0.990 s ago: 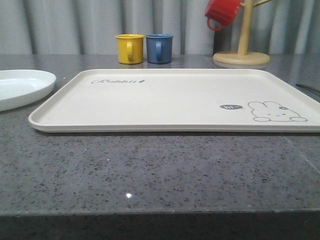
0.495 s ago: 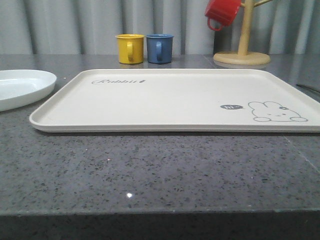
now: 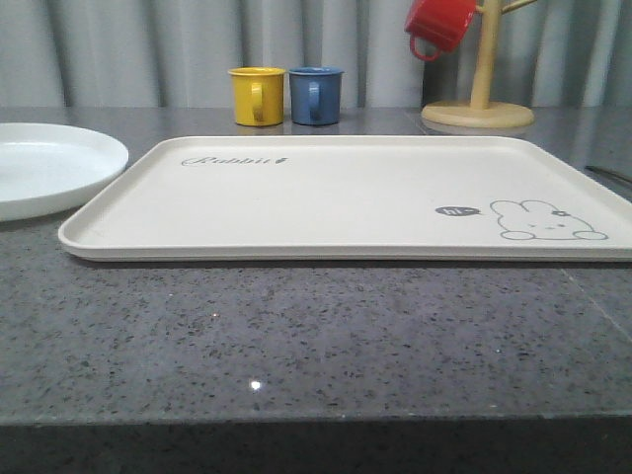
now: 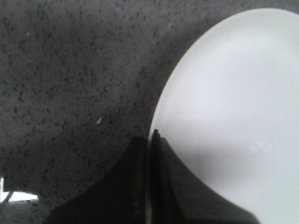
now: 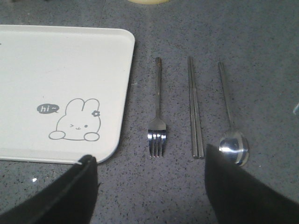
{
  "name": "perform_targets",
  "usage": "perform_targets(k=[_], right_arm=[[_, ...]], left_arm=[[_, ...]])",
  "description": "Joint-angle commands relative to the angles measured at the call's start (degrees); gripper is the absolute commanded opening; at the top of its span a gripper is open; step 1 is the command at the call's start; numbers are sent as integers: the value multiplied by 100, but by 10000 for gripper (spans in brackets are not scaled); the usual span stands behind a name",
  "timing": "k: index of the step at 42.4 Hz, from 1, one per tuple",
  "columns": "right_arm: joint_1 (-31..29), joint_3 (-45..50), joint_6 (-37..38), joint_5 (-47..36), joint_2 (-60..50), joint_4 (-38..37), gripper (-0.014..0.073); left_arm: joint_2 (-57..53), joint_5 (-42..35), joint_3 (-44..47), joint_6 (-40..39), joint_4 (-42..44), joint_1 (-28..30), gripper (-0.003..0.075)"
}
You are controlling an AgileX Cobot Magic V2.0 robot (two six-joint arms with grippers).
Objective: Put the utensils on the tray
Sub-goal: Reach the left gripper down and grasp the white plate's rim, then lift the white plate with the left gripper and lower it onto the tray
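The cream tray [image 3: 346, 197] with its rabbit drawing lies flat in the middle of the counter. A round white plate [image 3: 49, 168] sits just to the left of it. My left gripper [image 4: 150, 140] is shut on the rim of the plate [image 4: 233, 93], one finger under the edge and one over. On the counter to the right of the tray [image 5: 60, 70] lie a fork [image 5: 158, 107], a pair of chopsticks [image 5: 195, 107] and a spoon [image 5: 229, 116], side by side and parallel. My right gripper [image 5: 148, 156] hangs open above the counter near the fork's tines, holding nothing.
A yellow mug [image 3: 257, 96] and a blue mug [image 3: 315, 95] stand behind the tray. At the back right a red mug [image 3: 439, 24] hangs on a wooden stand [image 3: 479, 99]. Dark speckled counter runs in front of the tray to the near edge.
The plate has shifted to the right, closer to the tray's left edge, and more of it now shows. The tray and mugs have not moved.
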Motion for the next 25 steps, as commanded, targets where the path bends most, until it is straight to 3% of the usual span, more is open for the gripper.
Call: perform_targets(k=[1, 8, 25], right_arm=[[-13, -190, -64, -373, 80, -59, 517], [-13, -190, -64, -373, 80, -59, 517], [-13, -190, -64, -373, 80, -59, 517]], left_arm=[[-340, 323, -543, 18, -400, -94, -20], [-340, 603, -963, 18, -425, -673, -20], [-110, 132, -965, 18, -425, -2391, -20]])
